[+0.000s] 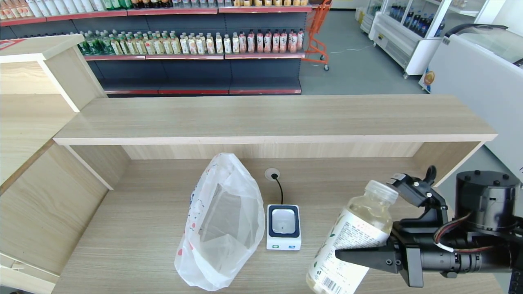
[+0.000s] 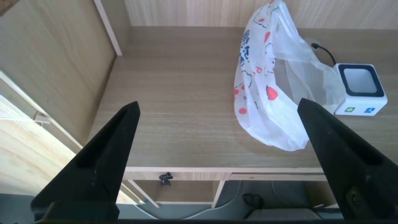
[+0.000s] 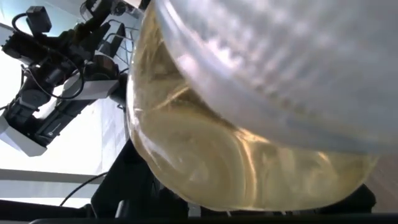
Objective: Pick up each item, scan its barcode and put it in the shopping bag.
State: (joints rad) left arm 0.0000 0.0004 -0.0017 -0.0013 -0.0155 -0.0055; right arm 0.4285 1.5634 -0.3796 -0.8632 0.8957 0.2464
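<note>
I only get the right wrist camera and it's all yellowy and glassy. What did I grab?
Observer: The right gripper is shut on a bottle of pale yellow drink, tilted, cap end farther from the robot.
Operator: Where's the beeper thing?
Observer: The scanner sits on the counter to the left of the bottle, its window facing up.
Operator: And the bag?
Observer: The shopping bag stands close beside the scanner's left side, mouth open.

Pale yellow bottle (image 1: 356,239); translucent white bag (image 1: 224,222), red print.
</note>
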